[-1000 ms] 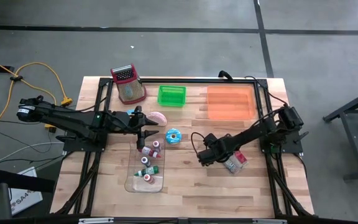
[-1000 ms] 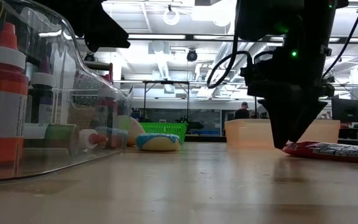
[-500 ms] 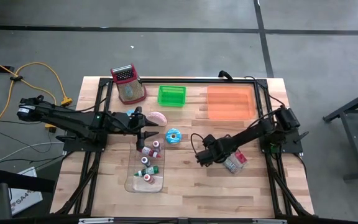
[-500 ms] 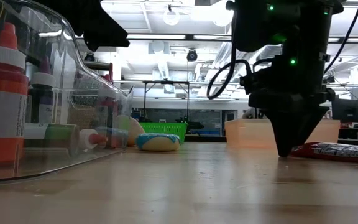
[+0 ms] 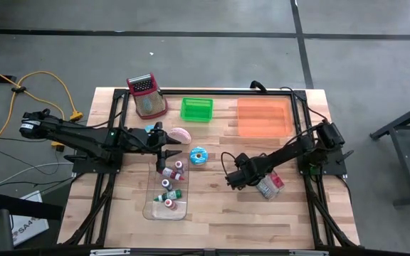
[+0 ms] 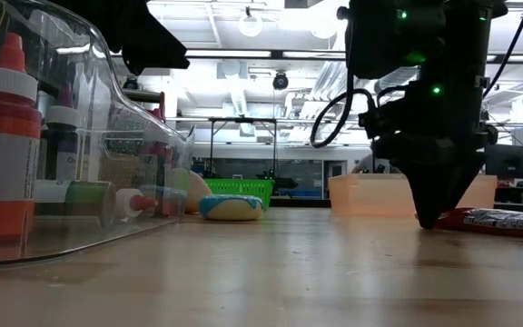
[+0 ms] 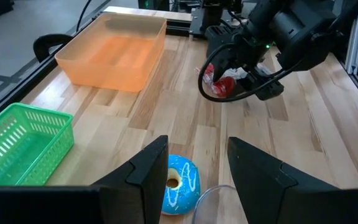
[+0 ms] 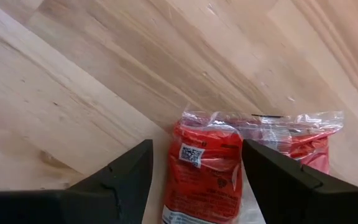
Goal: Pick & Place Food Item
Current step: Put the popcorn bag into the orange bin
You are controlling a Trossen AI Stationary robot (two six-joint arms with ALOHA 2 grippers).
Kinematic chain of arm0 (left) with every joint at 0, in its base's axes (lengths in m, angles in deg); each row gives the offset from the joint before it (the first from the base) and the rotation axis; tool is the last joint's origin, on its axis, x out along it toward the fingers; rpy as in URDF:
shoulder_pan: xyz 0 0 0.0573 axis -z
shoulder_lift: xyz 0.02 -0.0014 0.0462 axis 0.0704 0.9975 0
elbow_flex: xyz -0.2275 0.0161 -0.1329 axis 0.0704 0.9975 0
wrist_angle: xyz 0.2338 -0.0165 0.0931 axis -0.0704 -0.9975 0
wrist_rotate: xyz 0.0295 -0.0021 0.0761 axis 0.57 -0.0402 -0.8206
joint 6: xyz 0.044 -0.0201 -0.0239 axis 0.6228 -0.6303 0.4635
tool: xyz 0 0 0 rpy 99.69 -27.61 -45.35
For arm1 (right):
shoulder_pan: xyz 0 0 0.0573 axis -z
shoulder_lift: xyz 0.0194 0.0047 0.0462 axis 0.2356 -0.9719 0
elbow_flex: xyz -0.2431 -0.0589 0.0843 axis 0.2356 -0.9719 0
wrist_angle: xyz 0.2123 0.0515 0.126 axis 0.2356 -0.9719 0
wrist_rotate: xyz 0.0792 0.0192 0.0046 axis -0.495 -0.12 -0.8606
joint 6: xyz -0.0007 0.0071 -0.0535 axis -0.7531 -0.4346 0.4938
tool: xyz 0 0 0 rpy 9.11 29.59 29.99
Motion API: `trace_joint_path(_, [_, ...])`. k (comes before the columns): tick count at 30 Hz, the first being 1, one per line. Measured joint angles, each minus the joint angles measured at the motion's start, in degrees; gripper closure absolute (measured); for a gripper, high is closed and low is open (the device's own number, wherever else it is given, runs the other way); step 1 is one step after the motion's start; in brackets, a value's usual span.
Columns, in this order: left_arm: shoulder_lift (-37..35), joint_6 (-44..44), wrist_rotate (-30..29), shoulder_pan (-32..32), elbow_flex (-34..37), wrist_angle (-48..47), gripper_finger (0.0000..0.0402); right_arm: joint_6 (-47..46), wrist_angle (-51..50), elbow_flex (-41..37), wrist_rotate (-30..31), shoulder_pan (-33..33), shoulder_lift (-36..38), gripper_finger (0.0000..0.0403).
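A red snack packet [image 8: 205, 167] in clear wrap lies flat on the wooden table [image 5: 212, 213], right of centre [image 5: 270, 186]. My right gripper [image 8: 197, 186] points steeply down at the packet's near end. It is open, with one finger on either side of that end and its tips close above the tabletop [image 6: 434, 218]. I cannot tell that it touches the packet. My left gripper [image 7: 197, 171] hangs open and holds nothing, above a blue-iced donut [image 7: 179, 183], left of centre [image 5: 174, 147].
An orange bin [image 5: 263, 117] and a green basket [image 5: 196, 108] stand at the far side, with a red grater-like item [image 5: 146, 96] far left. A pink food item [image 5: 181, 134] lies by the left gripper. A clear tray [image 5: 164, 208] holds several bottles.
My right gripper has tipped a little steeper, and its fingertips have shifted slightly toward the red packet and lower. Its fingers have stayed open. The packet has not moved.
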Motion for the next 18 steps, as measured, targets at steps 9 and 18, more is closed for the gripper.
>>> trace_joint_path(9, [0.0,0.0,0.04,0.0,0.0,0.0,0.0242,-0.15,-0.91,0.01,1.01,0.01,1.51,0.0168])
trace_joint_path(18, [0.0,0.0,0.04,0.0,0.0,0.0,0.0242,-1.56,-1.15,0.07,0.5,0.01,1.39,0.0168])
